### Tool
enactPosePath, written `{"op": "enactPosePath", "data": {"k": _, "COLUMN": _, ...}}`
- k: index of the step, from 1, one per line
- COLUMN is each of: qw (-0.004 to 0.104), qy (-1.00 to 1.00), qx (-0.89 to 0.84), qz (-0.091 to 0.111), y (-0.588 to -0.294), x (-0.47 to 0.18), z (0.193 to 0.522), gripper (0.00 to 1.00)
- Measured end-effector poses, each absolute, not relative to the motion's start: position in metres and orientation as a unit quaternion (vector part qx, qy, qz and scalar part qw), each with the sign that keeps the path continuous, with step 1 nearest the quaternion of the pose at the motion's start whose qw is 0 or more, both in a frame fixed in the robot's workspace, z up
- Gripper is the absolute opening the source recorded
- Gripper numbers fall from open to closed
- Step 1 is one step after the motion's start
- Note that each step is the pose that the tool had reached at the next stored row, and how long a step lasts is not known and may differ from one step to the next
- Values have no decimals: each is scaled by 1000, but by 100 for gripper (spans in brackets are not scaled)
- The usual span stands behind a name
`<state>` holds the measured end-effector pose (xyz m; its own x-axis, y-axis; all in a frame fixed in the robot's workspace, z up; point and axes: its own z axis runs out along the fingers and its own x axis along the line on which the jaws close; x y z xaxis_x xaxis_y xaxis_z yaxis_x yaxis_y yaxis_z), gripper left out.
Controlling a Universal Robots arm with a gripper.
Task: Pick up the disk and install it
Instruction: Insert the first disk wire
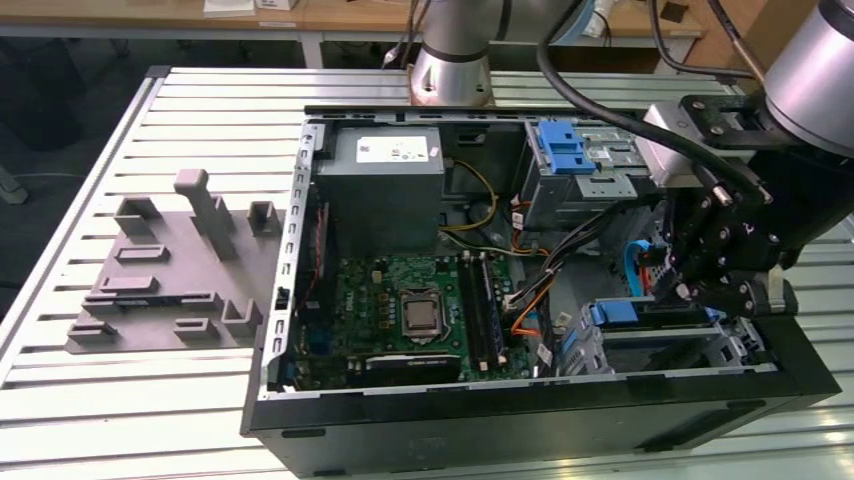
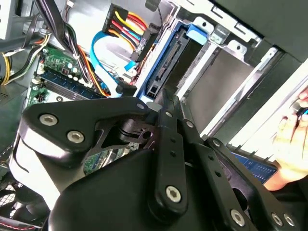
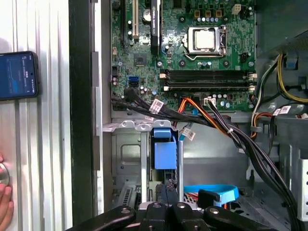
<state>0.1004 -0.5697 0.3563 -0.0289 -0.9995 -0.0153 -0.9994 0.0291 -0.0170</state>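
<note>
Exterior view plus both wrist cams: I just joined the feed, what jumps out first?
An opened computer case lies on the slatted table, its green motherboard exposed at the middle. The tool is down at the drive cage on the exterior view's right, right over the disk, which stands on edge in its slot. A person's hand rests beside the case.

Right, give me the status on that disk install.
Looks done: the disk is off the table and stands edge-on in a slot of the drive cage, its blue rail showing. In hand: the gripper sits right at the disk's edge; it is shut and does not grip it. Left: full seating isn't confirmed, and the blue cable lies beside the cage, not visibly joined to the disk.
</note>
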Motion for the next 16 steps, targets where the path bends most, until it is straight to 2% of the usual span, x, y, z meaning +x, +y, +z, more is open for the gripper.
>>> {"op": "enactPosePath", "data": {"k": 16, "qw": 19, "qy": 717, "qx": -697, "qz": -8, "y": -559, "x": 113, "z": 361, "gripper": 11}}
